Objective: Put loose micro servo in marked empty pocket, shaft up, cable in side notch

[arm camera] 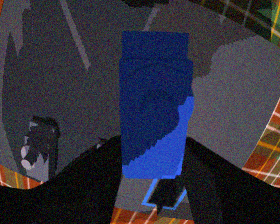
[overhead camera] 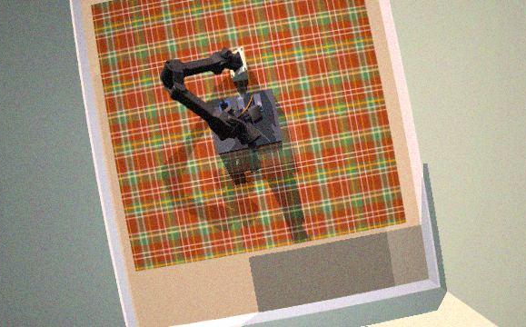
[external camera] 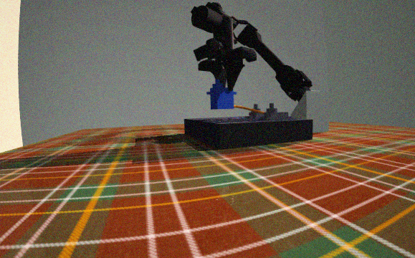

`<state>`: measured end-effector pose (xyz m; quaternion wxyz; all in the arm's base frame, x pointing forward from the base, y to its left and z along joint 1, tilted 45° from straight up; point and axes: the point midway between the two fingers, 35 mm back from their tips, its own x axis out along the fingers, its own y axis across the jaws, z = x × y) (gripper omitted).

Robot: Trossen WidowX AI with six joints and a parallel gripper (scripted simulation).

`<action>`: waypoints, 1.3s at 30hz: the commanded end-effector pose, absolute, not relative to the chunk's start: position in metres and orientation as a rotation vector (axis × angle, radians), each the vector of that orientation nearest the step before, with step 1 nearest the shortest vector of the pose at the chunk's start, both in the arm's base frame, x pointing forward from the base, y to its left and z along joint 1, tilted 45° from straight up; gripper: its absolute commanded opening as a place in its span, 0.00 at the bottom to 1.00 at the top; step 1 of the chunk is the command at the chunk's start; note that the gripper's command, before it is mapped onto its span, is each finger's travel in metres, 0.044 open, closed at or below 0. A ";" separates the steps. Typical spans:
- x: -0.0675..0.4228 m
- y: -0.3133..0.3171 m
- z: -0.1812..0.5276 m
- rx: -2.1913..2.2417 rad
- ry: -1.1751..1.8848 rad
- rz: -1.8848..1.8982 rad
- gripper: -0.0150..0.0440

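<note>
The micro servo (external camera: 222, 101) (arm camera: 156, 100) is blue and hangs upright above the deck (external camera: 264, 130) (arm camera: 241, 100) (overhead camera: 275, 129). Its shaft end is up and both ears stick out sideways. A visible gap lies under it in the exterior view. My gripper (external camera: 226, 86) (arm camera: 152, 144) is shut on the servo near its top. An orange cable (external camera: 244, 107) (overhead camera: 248, 104) runs from the servo's low side towards the grey parts. The pocket's blue outline (arm camera: 149, 192) shows partly below the servo in the wrist view; the dark pocket (overhead camera: 224, 104) also shows beside the arm. The arm hides the servo in the top view.
Grey servo-like parts (external camera: 272, 112) (arm camera: 28, 156) stand up from the deck. A pale upright block (external camera: 302, 107) (overhead camera: 243, 55) stands behind the deck at the arm's base. The deck stands on a plaid cloth (overhead camera: 335, 159) (external camera: 193, 215).
</note>
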<state>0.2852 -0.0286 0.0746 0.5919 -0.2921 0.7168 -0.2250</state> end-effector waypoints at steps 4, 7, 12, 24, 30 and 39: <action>0.278 -0.060 0.108 -0.693 1.662 -0.523 0.25; 0.277 -0.067 0.115 -0.693 1.662 -0.524 0.25; 0.277 -0.067 0.115 -0.672 1.651 -0.548 0.25; 0.277 -0.067 0.115 -0.546 1.584 -0.680 0.25; 0.263 -0.064 0.115 -0.547 1.585 -0.680 0.25; 0.221 -0.056 0.115 -0.547 1.588 -0.679 0.25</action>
